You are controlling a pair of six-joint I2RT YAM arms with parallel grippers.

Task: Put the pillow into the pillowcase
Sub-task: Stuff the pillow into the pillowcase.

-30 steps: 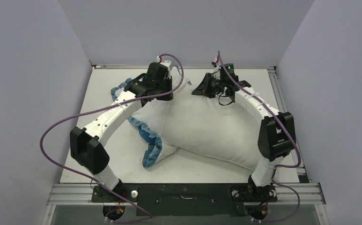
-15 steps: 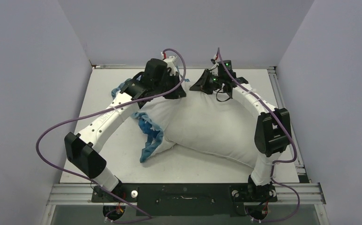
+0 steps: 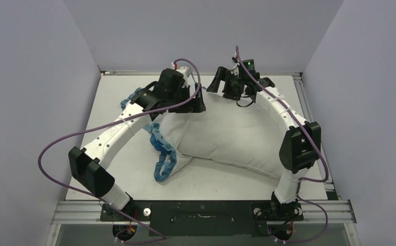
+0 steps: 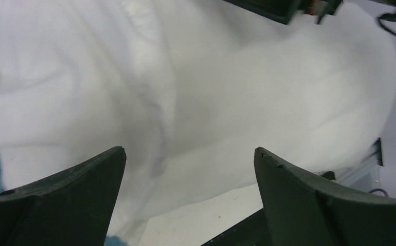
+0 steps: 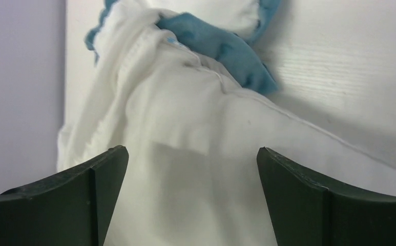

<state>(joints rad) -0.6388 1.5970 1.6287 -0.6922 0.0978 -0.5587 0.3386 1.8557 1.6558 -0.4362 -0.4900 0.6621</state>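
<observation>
The plump white pillow (image 3: 231,136) lies across the middle of the table. The pillowcase's blue ruffled edge (image 3: 161,151) is bunched along the pillow's left end, and more blue (image 3: 133,96) shows behind my left arm. My left gripper (image 3: 198,101) hovers at the pillow's far left corner, open, with mostly white fabric (image 4: 195,92) beyond its fingers. My right gripper (image 3: 217,83) stands open just behind the pillow's far edge. Its view looks down on white cloth (image 5: 185,128) with a seam, and a blue ruffle (image 5: 219,48) lies beyond. Neither gripper holds anything.
The white table (image 3: 113,102) is boxed in by lavender walls on the left, back and right. A metal rail (image 3: 302,100) runs along its right edge and a metal frame (image 3: 201,210) along the front. Purple cables loop off both arms.
Both grippers were shut on the cloth at the pillow's far edge and have now opened and let go. The right gripper has drawn back and up a little.
</observation>
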